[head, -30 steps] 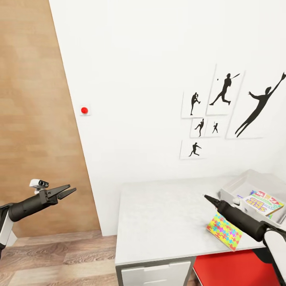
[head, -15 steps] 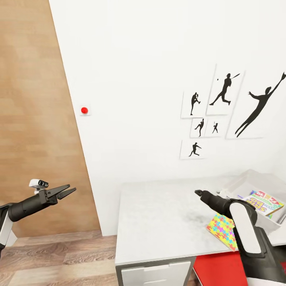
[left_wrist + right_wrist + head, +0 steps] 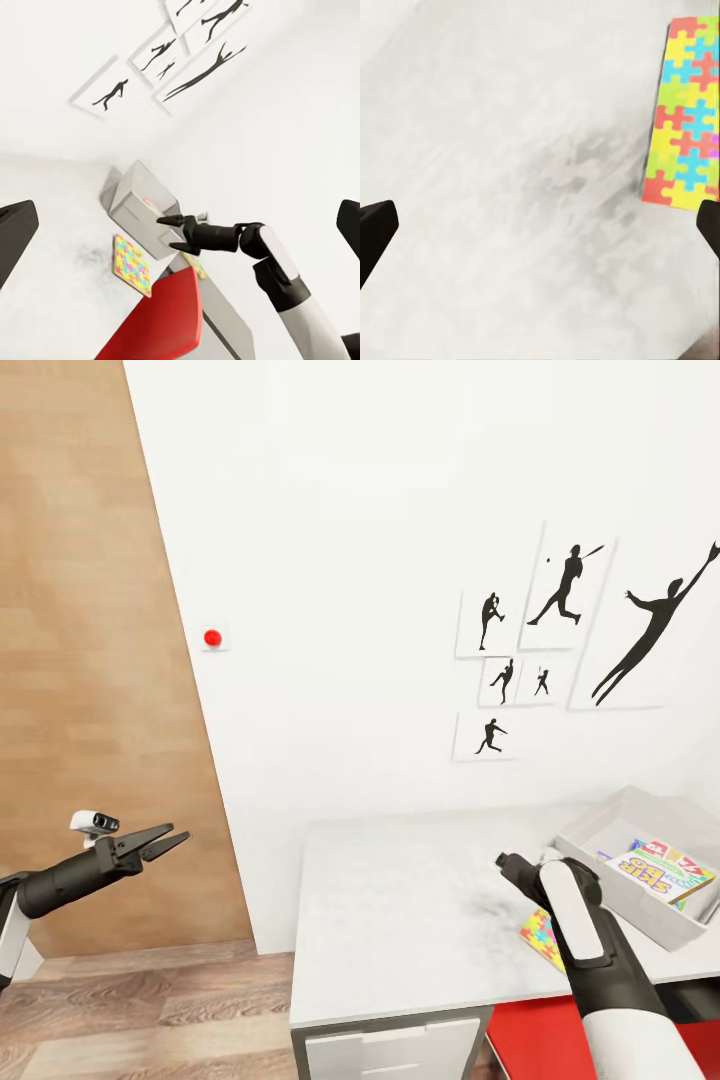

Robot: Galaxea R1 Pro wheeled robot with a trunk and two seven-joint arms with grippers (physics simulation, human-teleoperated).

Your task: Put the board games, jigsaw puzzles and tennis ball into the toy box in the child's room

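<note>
A jigsaw puzzle [image 3: 538, 940] with bright multicoloured pieces lies flat on the white table [image 3: 410, 900], mostly covered by my right forearm. My right gripper [image 3: 510, 863] hangs open over bare tabletop just left of the puzzle [image 3: 686, 112], its fingers [image 3: 375, 232] spread wide and holding nothing. The grey toy box [image 3: 640, 908] stands at the table's right end with colourful board games [image 3: 662, 870] inside. My left gripper [image 3: 165, 842] is open and empty, off the table's left side above the floor. In the left wrist view the right gripper [image 3: 171, 232] is beside the toy box [image 3: 135, 199].
A red chair [image 3: 590, 1030] is tucked under the table's right part, and drawers [image 3: 390, 1050] sit below its front edge. The white wall with baseball silhouette prints [image 3: 560, 640] stands behind the table. A wooden panel [image 3: 90, 660] and wood floor [image 3: 150, 1010] lie to the left.
My right arm has swung in and up, carrying its gripper left and nearer the table centre; the forearm now hides most of the puzzle. The left arm has barely moved.
</note>
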